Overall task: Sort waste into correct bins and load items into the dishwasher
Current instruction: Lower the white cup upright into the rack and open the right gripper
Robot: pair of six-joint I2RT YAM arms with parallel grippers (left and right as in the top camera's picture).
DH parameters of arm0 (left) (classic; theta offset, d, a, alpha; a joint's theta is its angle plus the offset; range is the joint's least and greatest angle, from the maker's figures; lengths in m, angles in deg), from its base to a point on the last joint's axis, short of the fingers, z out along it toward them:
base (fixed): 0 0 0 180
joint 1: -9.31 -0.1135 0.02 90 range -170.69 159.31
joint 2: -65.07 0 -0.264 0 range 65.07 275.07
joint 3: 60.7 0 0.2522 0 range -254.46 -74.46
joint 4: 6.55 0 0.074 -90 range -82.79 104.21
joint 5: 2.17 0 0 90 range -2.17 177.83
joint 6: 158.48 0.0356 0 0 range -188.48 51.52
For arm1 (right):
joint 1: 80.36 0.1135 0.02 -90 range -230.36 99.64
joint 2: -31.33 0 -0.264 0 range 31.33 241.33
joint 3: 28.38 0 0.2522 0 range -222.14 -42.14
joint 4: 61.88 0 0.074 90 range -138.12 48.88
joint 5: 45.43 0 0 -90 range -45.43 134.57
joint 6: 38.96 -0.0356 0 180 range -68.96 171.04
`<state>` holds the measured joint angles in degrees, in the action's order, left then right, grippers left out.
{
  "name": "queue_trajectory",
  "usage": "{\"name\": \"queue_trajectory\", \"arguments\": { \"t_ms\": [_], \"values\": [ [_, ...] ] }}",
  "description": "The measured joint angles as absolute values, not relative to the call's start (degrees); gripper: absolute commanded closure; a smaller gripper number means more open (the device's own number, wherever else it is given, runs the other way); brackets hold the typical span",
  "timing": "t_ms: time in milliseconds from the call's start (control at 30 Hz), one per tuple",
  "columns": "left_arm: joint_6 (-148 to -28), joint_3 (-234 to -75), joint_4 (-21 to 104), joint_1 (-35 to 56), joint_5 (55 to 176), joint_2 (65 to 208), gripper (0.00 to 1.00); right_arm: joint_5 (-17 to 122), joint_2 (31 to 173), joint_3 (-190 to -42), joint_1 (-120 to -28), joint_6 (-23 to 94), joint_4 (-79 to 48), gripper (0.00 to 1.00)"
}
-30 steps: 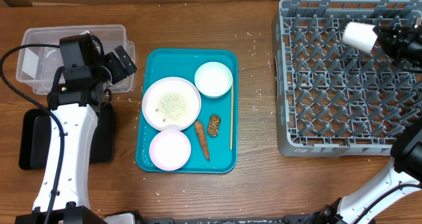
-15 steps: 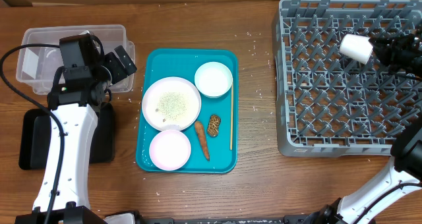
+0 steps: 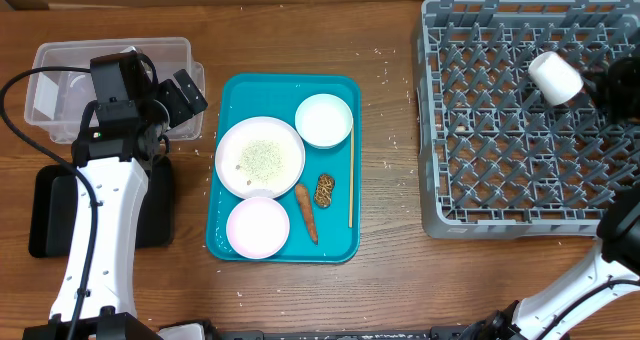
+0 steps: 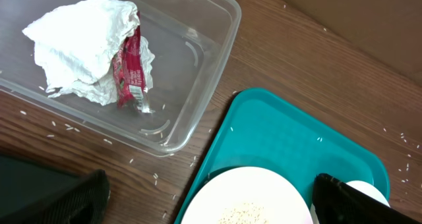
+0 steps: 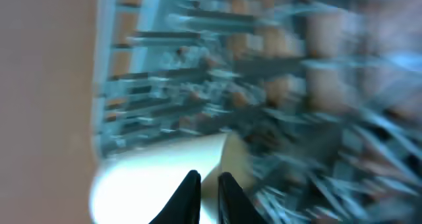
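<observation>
Now touching the small white cup (image 3: 555, 77) at one end with the right gripper (image 5: 208, 178), over the upright pegs in the far right part of the grey dish rack (image 3: 500, 223). Lying tipped on its side there as seen from overhead, though not showing whether resting on the pegs or hanging just above them. Standing with the right fingertips (image 5: 190, 191) nearly pressed together, a thin slit between, right at the cup's pale edge; blurring too much in the wrist view to tell whether pinching the wall or only sitting beside it.

Moving outward, finding on the teal serving tray (image 3: 240, 95), well left of the rack, the large flat plate (image 3: 235, 160) with rice grains (image 3: 262, 158) heaped at its middle, one bowl (image 3: 323, 120) at the far right, another bowl (image 3: 258, 227) at the near edge, the orange carrot (image 3: 307, 212) just beside the brown crumbly lump (image 3: 325, 189), and a thin stick (image 3: 350, 175) along the right side.

Hovering farther left with the left gripper (image 4: 210, 181), fingers spread wide, above the right part of the clear plastic tub, just left of the tray's far left corner. Seeing inside the tub the crumpled white paper (image 4: 79, 46) with its red scrap (image 4: 132, 66). Spotting stray grains (image 4: 109, 140) on the wooden table (image 3: 390, 270), and the shallow black tray (image 3: 45, 220) lying nearer than the tub, partly under the left arm.
</observation>
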<state>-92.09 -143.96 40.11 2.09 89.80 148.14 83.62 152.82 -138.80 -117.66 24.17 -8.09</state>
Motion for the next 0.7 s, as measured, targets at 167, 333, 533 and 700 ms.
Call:
{"name": "queue_trajectory", "arguments": {
  "t_ms": [167,333,533,700],
  "values": [
    [-92.1,-144.0,40.2,2.1,89.8,148.2,0.0,78.3,155.0,-140.0,-118.1,25.1,0.0,0.88],
    [-92.1,-144.0,40.2,2.1,89.8,148.1,0.0,71.4,155.3,-146.1,-117.7,26.2,7.4,0.84],
    [-92.1,-144.0,40.2,2.1,89.8,148.2,0.0,66.1,152.2,-150.7,-117.8,26.9,10.7,0.78],
    [-92.1,-144.0,40.2,2.1,89.8,148.2,0.0,64.7,144.4,-150.9,-117.2,27.1,12.1,0.77]
  ]
}}
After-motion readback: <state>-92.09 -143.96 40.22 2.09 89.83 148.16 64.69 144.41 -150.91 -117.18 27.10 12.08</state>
